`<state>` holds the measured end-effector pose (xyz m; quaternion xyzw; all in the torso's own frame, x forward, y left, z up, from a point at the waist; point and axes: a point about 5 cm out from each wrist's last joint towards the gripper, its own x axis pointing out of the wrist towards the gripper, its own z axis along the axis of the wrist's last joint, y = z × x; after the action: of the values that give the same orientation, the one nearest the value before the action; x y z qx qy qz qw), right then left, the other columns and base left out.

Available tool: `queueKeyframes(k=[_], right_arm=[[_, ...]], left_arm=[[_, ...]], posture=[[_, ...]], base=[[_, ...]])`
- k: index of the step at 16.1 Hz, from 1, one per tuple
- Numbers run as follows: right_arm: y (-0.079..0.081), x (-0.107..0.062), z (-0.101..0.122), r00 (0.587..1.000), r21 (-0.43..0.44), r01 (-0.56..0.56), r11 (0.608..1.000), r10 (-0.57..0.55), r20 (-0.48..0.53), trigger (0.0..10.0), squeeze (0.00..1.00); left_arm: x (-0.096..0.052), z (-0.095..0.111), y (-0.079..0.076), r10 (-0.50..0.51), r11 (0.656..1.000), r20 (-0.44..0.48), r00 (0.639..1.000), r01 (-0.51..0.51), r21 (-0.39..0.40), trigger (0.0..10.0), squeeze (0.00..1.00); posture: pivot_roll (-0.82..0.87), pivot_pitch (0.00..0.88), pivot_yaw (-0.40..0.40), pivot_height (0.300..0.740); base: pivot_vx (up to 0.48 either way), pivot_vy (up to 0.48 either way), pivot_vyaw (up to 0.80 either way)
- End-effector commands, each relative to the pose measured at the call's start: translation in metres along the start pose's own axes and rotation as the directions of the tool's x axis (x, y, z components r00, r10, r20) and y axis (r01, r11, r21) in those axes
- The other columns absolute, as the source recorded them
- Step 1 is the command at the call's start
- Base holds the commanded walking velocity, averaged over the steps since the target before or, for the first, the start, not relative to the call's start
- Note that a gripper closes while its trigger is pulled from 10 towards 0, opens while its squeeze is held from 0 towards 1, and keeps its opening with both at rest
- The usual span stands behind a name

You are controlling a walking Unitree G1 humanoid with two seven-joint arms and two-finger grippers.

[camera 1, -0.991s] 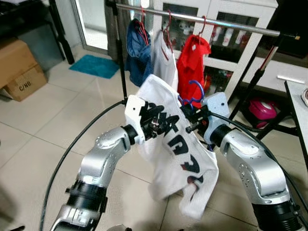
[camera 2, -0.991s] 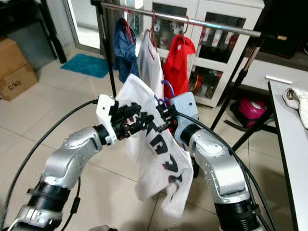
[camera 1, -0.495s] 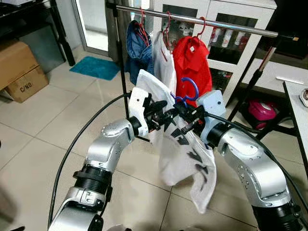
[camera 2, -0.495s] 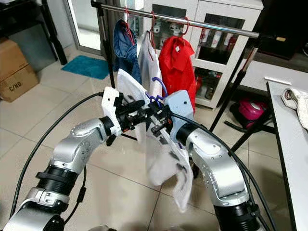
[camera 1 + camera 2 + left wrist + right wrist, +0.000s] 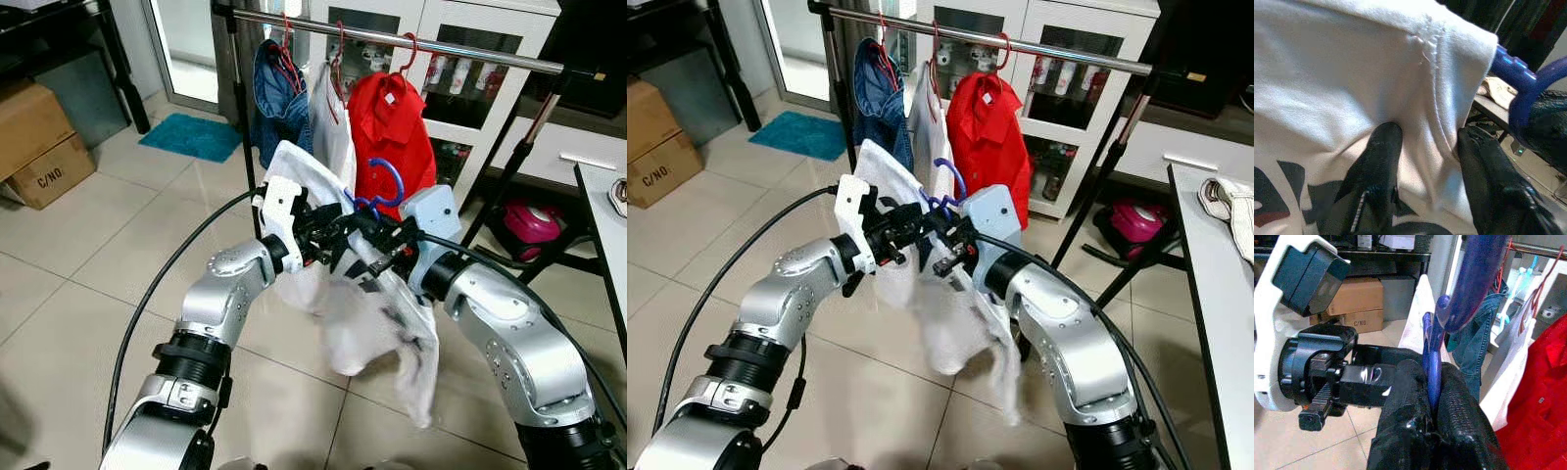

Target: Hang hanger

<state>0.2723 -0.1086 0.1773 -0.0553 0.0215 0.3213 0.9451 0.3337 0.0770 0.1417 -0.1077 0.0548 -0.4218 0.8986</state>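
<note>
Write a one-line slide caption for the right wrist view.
Right gripper fingers shut on the blue hanger, facing the left gripper, with the clothes rail behind.

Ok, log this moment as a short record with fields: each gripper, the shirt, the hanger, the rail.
left gripper: fingers open at the white shirt, by its shoulder seam
right gripper: shut on the blue hanger
white shirt: on the hanger, draped between both arms, printed
blue hanger: hook upright, below the rail, not yet hung
clothes rail: carries a denim garment, a white garment and a red shirt, on red hangers
free rail: bare stretch to the right of the red shirt
</note>
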Motion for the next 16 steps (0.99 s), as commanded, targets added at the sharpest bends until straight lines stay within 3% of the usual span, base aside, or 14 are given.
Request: queueKeyframes(k=[1,8,10,13,15,16], right_arm=[[0.005,-0.002,0.008,0.999,-0.012,-0.028,1.000,0.029,0.037,0.0,0.00],[0.002,-0.005,0.004,1.000,-0.009,0.007,1.000,-0.007,0.024,0.0,0.00],[-0.009,-0.008,0.000,0.994,-0.010,0.107,0.994,-0.107,-0.005,0.0,0.00],[-0.019,-0.013,-0.005,0.983,-0.027,0.181,0.983,-0.182,-0.037,0.0,0.00],[-0.022,-0.018,-0.005,0.981,-0.051,0.182,0.982,-0.185,-0.056,0.0,0.00],[-0.021,-0.025,-0.006,0.985,-0.090,0.135,0.987,-0.144,-0.092,0.0,0.00]], left_arm=[[0.001,0.002,0.002,0.006,1.000,0.008,1.000,-0.007,0.006,0.0,0.00],[0.001,0.003,0.002,-0.004,1.000,0.021,1.000,0.004,-0.004,0.0,0.00],[-0.005,0.005,0.002,-0.009,1.000,0.036,0.999,0.009,0.000,0.0,0.00],[-0.022,0.012,0.000,-0.001,0.999,0.060,0.998,-0.001,0.034,0.0,0.00],[-0.035,0.024,0.003,0.034,0.997,0.079,0.996,-0.040,0.071,0.0,0.00],[-0.044,0.038,0.005,0.066,0.988,0.100,0.993,-0.079,0.129,0.0,0.00]], posture=[[-0.12,0.000,-0.011,0.740],[-0.13,0.000,0.003,0.740],[-0.13,0.000,0.000,0.740],[-0.13,0.000,0.006,0.740],[-0.14,0.000,0.014,0.740],[-0.14,0.000,0.017,0.740]], base=[[0.000,0.000,0.00],[0.000,0.000,0.00],[0.000,0.000,0.00],[0.000,0.000,0.00],[0.000,0.000,0.00],[0.000,0.000,0.00]])
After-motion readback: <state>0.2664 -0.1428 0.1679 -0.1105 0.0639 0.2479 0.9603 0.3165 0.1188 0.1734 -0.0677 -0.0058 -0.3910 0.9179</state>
